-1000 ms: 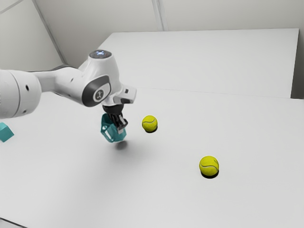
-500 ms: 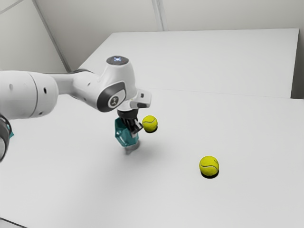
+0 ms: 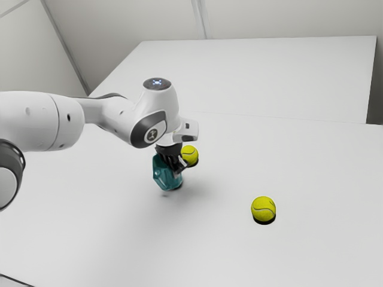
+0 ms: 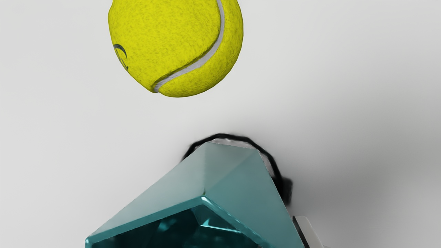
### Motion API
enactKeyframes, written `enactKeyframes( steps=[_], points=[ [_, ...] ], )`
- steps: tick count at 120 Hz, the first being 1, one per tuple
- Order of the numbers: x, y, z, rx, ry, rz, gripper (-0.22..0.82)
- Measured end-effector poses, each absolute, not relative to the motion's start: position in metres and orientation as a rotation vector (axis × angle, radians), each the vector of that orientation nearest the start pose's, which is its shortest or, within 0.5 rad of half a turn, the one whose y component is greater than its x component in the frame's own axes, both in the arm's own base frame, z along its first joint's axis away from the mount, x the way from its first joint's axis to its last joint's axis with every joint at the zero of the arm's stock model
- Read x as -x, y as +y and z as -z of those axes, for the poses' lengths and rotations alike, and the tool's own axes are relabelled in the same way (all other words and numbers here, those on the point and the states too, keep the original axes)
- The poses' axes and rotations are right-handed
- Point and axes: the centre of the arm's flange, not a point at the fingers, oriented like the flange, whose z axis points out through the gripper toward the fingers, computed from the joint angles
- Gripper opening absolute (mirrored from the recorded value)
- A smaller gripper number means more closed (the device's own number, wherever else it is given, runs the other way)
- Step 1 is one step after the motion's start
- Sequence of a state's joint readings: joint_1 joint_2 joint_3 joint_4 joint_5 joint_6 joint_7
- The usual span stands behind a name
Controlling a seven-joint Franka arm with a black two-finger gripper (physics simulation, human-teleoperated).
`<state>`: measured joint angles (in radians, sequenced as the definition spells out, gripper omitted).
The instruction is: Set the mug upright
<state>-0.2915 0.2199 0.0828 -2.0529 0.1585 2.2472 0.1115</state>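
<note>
1. Teal faceted mug (image 3: 166,176): roughly upright, mouth up, at or just above white table (image 3: 108,233), hard to tell.
2. Black two-finger gripper (image 3: 178,168): closed on mug, one finger against its outside.
3. Yellow tennis ball (image 3: 191,155) near mug; second tennis ball (image 3: 263,208) well apart.

The black 2-finger gripper (image 3: 179,170) has travelled toward the exterior view's right, bringing the faceted teal mug (image 3: 164,174) along beneath it and closer to the white table (image 3: 108,233). The nearer of 2 fuzzy yellow tennis balls (image 3: 191,155), fully visible 1 second ago, is now partly behind the gripper.
</note>
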Motion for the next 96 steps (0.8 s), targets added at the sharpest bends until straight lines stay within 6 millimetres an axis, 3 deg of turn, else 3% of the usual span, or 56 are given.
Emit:
enactKeyframes(
  steps=[21, 74, 96],
  points=[
    [-0.57, -0.118, -0.334, 2.939, 0.613, -0.013, 0.13],
    [-0.561, -0.118, -0.396, 2.951, 0.588, 0.107, 0.31],
    [-0.579, -0.137, -0.426, 2.943, 0.609, 0.156, 0.48]
  ],
)
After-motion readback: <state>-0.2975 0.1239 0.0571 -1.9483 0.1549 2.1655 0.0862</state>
